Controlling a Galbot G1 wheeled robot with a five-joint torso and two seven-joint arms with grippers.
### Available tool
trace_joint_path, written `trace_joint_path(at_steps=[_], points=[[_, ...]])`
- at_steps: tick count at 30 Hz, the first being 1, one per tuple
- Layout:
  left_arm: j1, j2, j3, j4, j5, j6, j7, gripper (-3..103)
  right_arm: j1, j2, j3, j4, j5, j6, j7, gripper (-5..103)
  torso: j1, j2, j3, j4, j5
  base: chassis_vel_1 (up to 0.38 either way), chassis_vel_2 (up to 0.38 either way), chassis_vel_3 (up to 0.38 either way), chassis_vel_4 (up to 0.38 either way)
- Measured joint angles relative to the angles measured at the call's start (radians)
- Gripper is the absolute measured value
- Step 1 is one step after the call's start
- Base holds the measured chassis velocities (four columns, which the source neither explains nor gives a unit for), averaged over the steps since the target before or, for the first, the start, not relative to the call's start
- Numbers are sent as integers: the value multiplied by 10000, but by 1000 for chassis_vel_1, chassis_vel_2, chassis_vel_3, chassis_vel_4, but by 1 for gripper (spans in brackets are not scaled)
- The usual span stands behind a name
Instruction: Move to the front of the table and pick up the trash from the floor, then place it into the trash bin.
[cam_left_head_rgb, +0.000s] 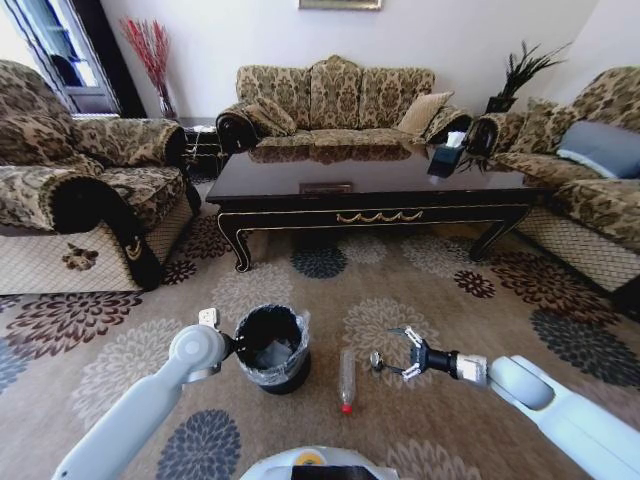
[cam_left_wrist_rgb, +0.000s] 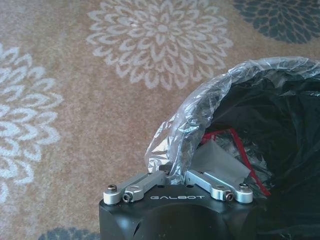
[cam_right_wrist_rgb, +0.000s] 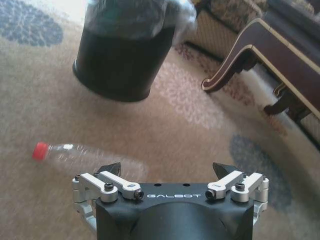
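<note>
The trash bin (cam_left_head_rgb: 272, 350), black with a clear liner, stands on the carpet in front of the table (cam_left_head_rgb: 300, 216). My left gripper (cam_left_head_rgb: 226, 346) is at the bin's left rim; in the left wrist view its jaws (cam_left_wrist_rgb: 175, 175) are closed over the liner fold (cam_left_wrist_rgb: 200, 107). A crumpled white wrapper (cam_left_wrist_rgb: 217, 161) lies inside the bin. A clear plastic bottle with a red cap (cam_left_head_rgb: 347, 380) lies on the floor just right of the bin. My right gripper (cam_left_head_rgb: 396, 354) hovers open beside the bottle (cam_right_wrist_rgb: 85, 155), nothing between its fingers (cam_right_wrist_rgb: 111, 169).
Patterned sofas stand to the left (cam_left_head_rgb: 80, 190), behind (cam_left_head_rgb: 335, 100) and to the right (cam_left_head_rgb: 590, 180) of the table. A dark tissue box (cam_left_head_rgb: 445, 156) sits on the tabletop. The table's curved leg (cam_right_wrist_rgb: 235, 65) stands well back from the bin (cam_right_wrist_rgb: 120, 65).
</note>
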Motion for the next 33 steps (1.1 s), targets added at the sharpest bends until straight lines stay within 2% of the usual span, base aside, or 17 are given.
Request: trace_joint_path(at_steps=[2, 4, 7, 9, 13, 14, 17, 19, 22, 28, 30, 33], points=[[63, 60, -159, 17, 1, -4, 4, 0, 473, 423, -553, -788, 217, -40, -189, 100, 0, 0, 0, -1, -5, 0, 0, 0, 0], [90, 87, -190, 12, 1, -11, 5, 0, 628, 559, -785, -970, 411, -175, -211, 100, 0, 0, 0, -1, -3, 0, 0, 0, 0], [237, 211, -255, -149, -7, -36, 6, 0, 1355, 1164, -1699, -1619, 1531, -838, -107, 100, 0, 0, 0, 2, -1, 0, 0, 0, 0], [279, 238, -277, -201, -7, -46, 6, 0, 1553, 1328, -1920, -1772, 1777, -971, -68, 100, 0, 0, 0, 1, -3, 0, 0, 0, 0], [481, 403, -440, -431, -1, -85, -6, 0, 2586, 2166, -2694, -2623, 2751, -1389, 112, 100, 0, 0, 0, 2, -2, 0, 0, 0, 0], [481, 403, -440, -431, -1, -85, -6, 0, 2586, 2166, -2694, -2623, 2751, -1389, 112, 100, 0, 0, 0, 2, -2, 0, 0, 0, 0], [612, 495, -560, -544, -8, -86, -28, 0, 3138, 2762, -2731, -3275, 3547, -1791, 471, 100, 0, 0, 1, 4, -4, 0, 0, 0, 0], [621, 505, -569, -557, -15, -86, -29, 0, 3176, 2836, -2701, -3344, 3692, -1877, 564, 100, 0, 0, 1, 4, -4, 0, 0, 0, 0], [578, 583, -616, -571, -122, -74, -32, 0, 3134, 3256, -2295, -3549, 4624, -2505, 1365, 100, 0, 0, 0, 2, -3, 0, 0, 0, 0], [383, 615, -616, -433, -236, -65, -35, 0, 2481, 3588, -1702, -3465, 5015, -3070, 2033, 100, 0, 0, 0, -4, -1, 0, 0, 0, 0], [338, 684, -546, -423, -289, -53, -32, 0, 2030, 3773, -1415, -3379, 5347, -3543, 2460, 102, 0, 0, 0, -2, -2, 0, 0, 0, 0], [326, 743, -507, -412, -292, -39, -33, 0, 1790, 3804, -1331, -3295, 5589, -3798, 2584, 100, 0, 0, 0, -2, 2, 0, 0, 0, 0]])
